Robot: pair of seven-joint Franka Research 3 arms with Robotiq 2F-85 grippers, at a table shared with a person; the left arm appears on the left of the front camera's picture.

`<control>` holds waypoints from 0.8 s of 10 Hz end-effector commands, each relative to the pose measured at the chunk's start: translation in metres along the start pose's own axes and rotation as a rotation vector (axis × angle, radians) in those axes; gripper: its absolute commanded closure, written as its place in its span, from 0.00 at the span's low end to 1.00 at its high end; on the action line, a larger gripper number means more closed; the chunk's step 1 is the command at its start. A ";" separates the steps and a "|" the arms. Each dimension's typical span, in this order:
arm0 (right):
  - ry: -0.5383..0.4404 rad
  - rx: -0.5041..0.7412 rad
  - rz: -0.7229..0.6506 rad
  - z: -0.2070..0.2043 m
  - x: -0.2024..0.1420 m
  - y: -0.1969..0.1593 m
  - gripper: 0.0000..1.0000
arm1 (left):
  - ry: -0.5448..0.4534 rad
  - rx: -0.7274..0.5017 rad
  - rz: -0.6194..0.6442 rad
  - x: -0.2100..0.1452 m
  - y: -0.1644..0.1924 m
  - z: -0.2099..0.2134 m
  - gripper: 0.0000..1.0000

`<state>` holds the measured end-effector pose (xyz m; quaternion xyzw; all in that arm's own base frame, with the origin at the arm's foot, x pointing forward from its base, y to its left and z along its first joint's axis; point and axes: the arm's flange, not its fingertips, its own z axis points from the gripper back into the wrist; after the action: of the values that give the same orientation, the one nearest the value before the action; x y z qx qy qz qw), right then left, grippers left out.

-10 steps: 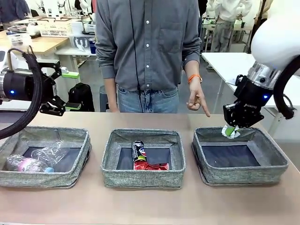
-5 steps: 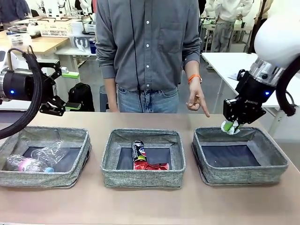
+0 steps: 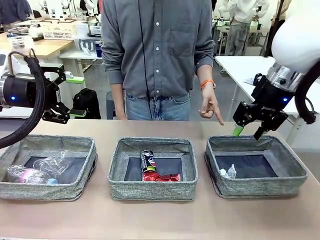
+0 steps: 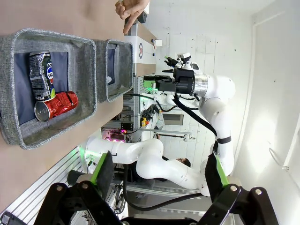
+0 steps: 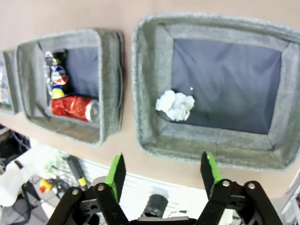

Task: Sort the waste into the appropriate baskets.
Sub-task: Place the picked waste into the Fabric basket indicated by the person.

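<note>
Three grey baskets stand in a row. The right basket (image 3: 260, 186) holds a white paper ball (image 3: 227, 172) near its front left corner, seen crumpled in the right wrist view (image 5: 175, 105). My right gripper (image 3: 248, 132) hangs open and empty over that basket's far rim. A dark printed can (image 3: 148, 161) and a red can (image 3: 162, 177) lie in the middle basket (image 3: 152, 190). Two clear plastic bottles (image 3: 52, 162) lie in the left basket (image 3: 45, 190). My left gripper (image 3: 75, 96) is open and empty, raised behind the left basket.
A person stands at the far side of the table, one hand (image 3: 210, 107) pointing down toward the right basket. Bare brown table runs along the front of the baskets.
My right gripper has opened and let go of the paper ball, which dropped into the right basket. The left arm has not moved.
</note>
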<state>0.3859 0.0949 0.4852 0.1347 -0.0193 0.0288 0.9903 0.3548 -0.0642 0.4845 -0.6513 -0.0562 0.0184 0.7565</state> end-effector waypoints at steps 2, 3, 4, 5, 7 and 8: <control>-0.031 0.032 0.004 -0.002 -0.006 -0.001 0.00 | -0.012 -0.012 0.004 -0.001 -0.003 -0.002 0.00; -0.029 0.114 0.008 0.003 -0.007 0.002 0.00 | -0.012 -0.012 0.004 -0.001 -0.003 -0.002 0.00; 0.020 0.284 0.016 0.014 -0.009 0.007 0.00 | -0.012 -0.012 0.004 -0.001 -0.003 -0.002 0.00; 0.108 0.554 0.078 0.027 -0.011 0.014 0.00 | -0.012 -0.012 0.004 -0.001 -0.003 -0.002 0.00; 0.263 1.106 0.015 0.045 -0.002 0.017 0.00 | -0.012 -0.012 0.004 -0.001 -0.003 -0.002 0.00; 0.300 1.288 0.032 0.042 0.000 0.017 0.00 | -0.012 -0.012 0.004 -0.001 -0.003 -0.002 0.00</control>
<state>0.3711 0.1071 0.5415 0.4884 0.0433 0.0818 0.8677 0.3548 -0.0643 0.4845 -0.6513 -0.0561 0.0183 0.7566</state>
